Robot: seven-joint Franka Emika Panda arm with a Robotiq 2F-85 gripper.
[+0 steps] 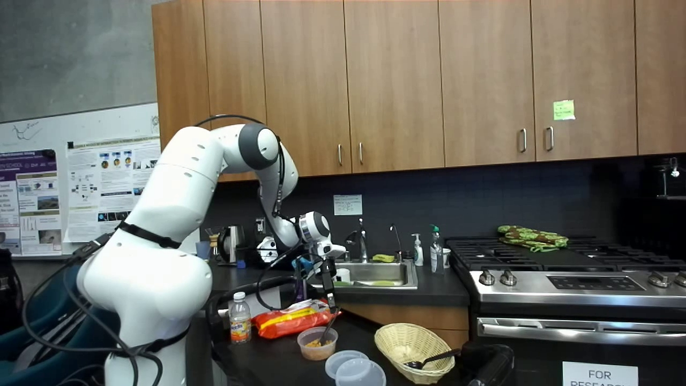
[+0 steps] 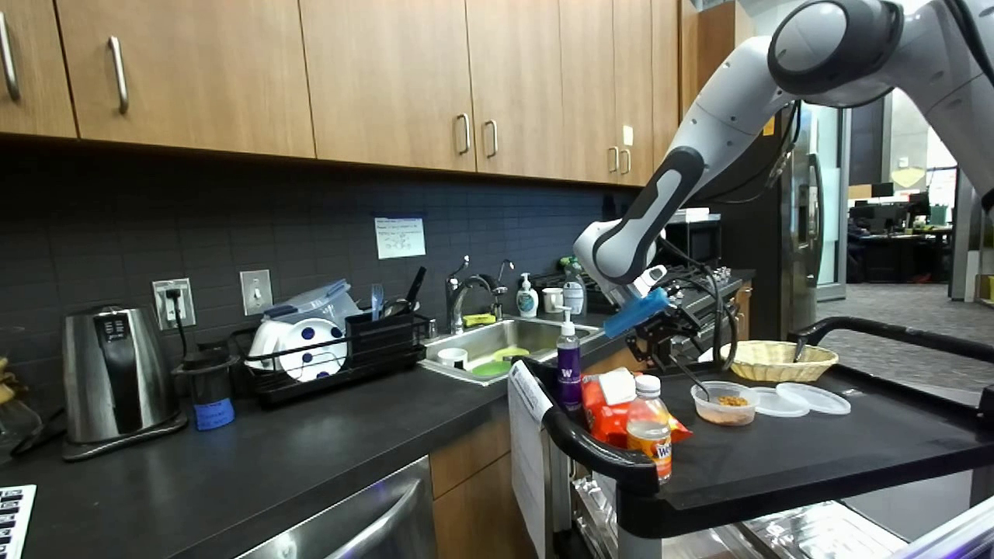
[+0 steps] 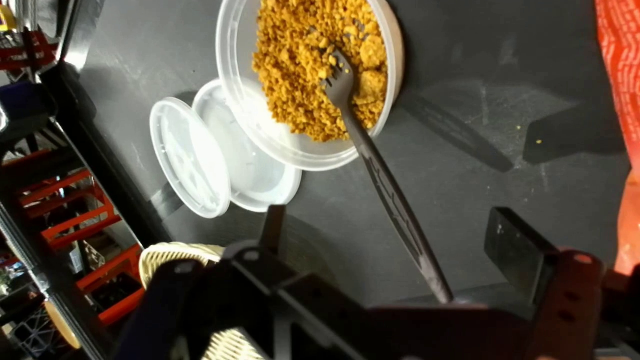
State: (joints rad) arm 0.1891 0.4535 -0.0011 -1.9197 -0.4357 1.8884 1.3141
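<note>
"How do the gripper's point(image 3: 387, 220) jaws stand?"

"Spread wide. In the wrist view the handle of a dark plastic fork point(image 3: 395, 200) runs between them, with a gap on either side."

"And the fork's other end?"

"Its tines sit in golden-brown crumbs point(image 3: 300, 90) inside a round clear plastic tub point(image 3: 320, 162); the handle slants out over the rim."

"What lies close to the tub?"

"Two round translucent lids point(image 3: 190, 157), one lapping over the other, just beside it. A red snack bag point(image 1: 295, 321) is near, too."

"Farther out?"

"A wicker basket point(image 1: 396, 343) with a black spoon point(image 1: 439, 357) in it, and an orange-labelled bottle point(image 1: 240, 321) upright by the bag. A purple pump bottle point(image 2: 569, 365) shows in an exterior view, also beside the bag. All of it rests on a black cart point(image 2: 776, 450)."
</note>
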